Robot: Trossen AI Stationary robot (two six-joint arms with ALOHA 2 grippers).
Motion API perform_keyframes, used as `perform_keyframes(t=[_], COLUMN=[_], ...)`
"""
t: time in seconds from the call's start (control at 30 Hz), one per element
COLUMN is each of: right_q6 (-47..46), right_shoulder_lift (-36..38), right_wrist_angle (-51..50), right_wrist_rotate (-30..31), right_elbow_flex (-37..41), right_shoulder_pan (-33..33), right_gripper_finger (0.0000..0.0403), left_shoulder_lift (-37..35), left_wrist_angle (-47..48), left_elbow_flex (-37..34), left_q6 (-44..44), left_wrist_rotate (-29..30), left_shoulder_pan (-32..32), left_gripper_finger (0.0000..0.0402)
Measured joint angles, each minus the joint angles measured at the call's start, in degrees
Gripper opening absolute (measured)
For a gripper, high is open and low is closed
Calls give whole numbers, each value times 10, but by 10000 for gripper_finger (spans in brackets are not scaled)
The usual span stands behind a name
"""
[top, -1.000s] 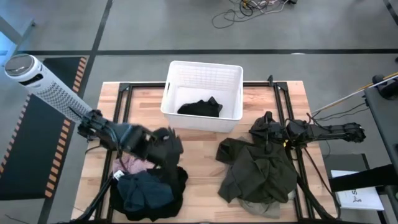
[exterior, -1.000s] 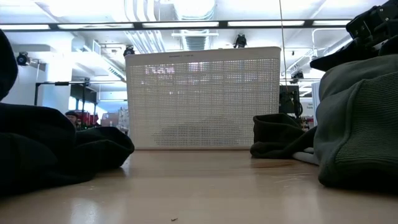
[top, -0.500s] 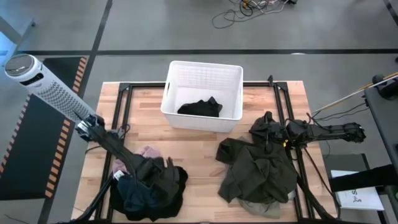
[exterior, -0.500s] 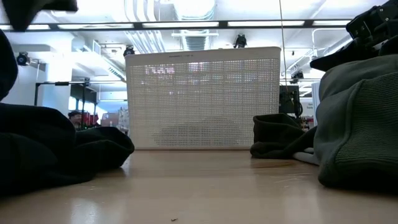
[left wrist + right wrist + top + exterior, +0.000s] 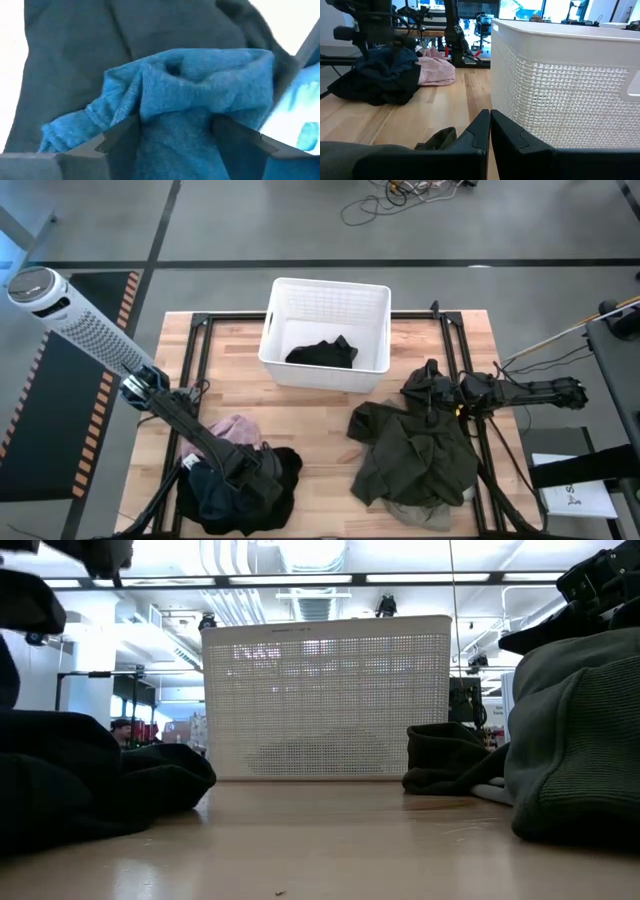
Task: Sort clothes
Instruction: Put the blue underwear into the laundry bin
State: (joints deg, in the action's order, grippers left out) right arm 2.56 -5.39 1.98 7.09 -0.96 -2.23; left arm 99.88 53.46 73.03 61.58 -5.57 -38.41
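Note:
At the near left lies a pile of black and dark teal clothes [image 5: 225, 495]. My left gripper [image 5: 248, 470] points down into it, open, straddling a bunched teal fold [image 5: 200, 85]. A pale pink shirt [image 5: 238, 430] lies against the pile's far side. At the near right is a heap of olive and khaki clothes [image 5: 415, 450]. My right gripper [image 5: 490, 122] waits shut and level over its far edge. One black piece [image 5: 322, 354] lies in the white basket [image 5: 330, 283]. My left gripper comes from above, its fingers [image 5: 117, 140] pointing down into the dark pile. The teal fold [image 5: 175, 115] stands between the two open fingers and reaches the inner side of each. The cloth rests on the pile, slack.
The lattice-walled basket stands at the table's far middle. Bare wood [image 5: 325, 470] shows between the two heaps. Black frame rails [image 5: 200, 350] cross the table's left and right parts. A white perforated cylinder [image 5: 70, 315] stands off the table's left.
My left gripper has come down from above the pink shirt toward the table's near edge and onto the dark pile, tipping to point more steeply down. The pink shirt, partly hidden under the arm before, now shows more.

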Motion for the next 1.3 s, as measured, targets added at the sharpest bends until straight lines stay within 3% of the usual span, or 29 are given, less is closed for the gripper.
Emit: perform_keyframes(t=[0.17, 0.4, 0.6, 0.7, 0.93, 1.13, 1.3], right_q6=[0, 0, 0, 0, 0, 0, 0], right_shoulder_lift=[0, 0, 0, 0, 0, 0, 0], right_wrist_angle=[0, 0, 0, 0, 0, 0, 0], right_wrist_rotate=[0, 0, 0, 0, 0, 0, 0], right_elbow_flex=[0, 0, 0, 0, 0, 0, 0], right_shoulder_pan=[0, 0, 0, 0, 0, 0, 0], right_gripper_finger=[0, 0, 0, 0, 0, 0, 0], left_shoulder_lift=[0, -1, -2, -2, -2, -2, -3], left_wrist_angle=[-4, 1, 70, 133, 253, 280, 265], left_elbow_flex=[-12, 22, 113, 184, 355, 487, 586], left_q6=[22, -15, -22, -35, -114, -233, -356], left_wrist_rotate=[-1, -53, -28, 35, 256, 435, 499], left_shoulder_pan=[0, 12, 29, 35, 74, 123, 169], left_gripper_finger=[179, 16, 9, 4, 2, 1, 1])
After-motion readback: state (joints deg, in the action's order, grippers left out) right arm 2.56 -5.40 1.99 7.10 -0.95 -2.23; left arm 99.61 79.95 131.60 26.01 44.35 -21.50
